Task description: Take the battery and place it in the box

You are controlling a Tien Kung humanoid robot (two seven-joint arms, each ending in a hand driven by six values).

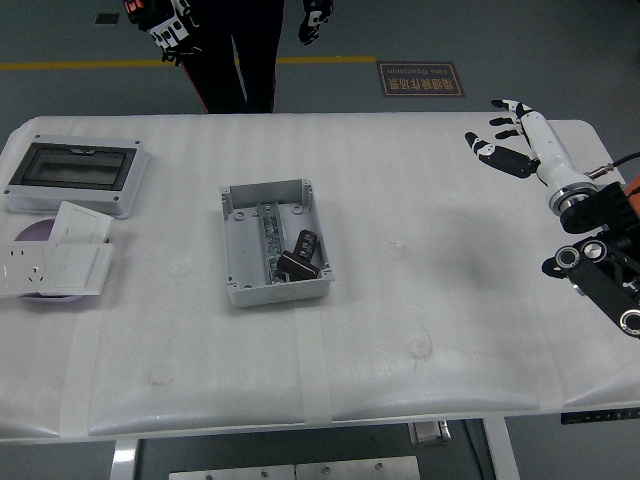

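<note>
Our right hand (515, 140), white with black-tipped fingers (487, 148), hangs above the far right corner of the white desk (400, 300) with those fingers spread loose and nothing between them. Our left hand is out of view.

Well off to the left of the fingers and nearer to us sits the open grey plastic box (272, 243), and inside it, toward its near right corner, lies the small black rectangular battery (299, 258), tilted against the box's inner fittings. We judge the placing done, since the task's thing already rests within the walls.

Should we need to take it again, we would expect a light, rigid block with a smooth, somewhat slippery casing. It looks unlikely to bend or crush, though the box walls crowd it. The sensible hold would be across its two long sides, thumb on one and fingers on the other, coming straight down so the knuckles stay off the rim.

Farther left still, at the desk's far left end, lie a grey enclosure with a dark window lid (75, 176) and, nearer us, white socket plates (55, 260). A person in dark trousers (235, 50) stands beyond the far edge, hands hanging free.
</note>
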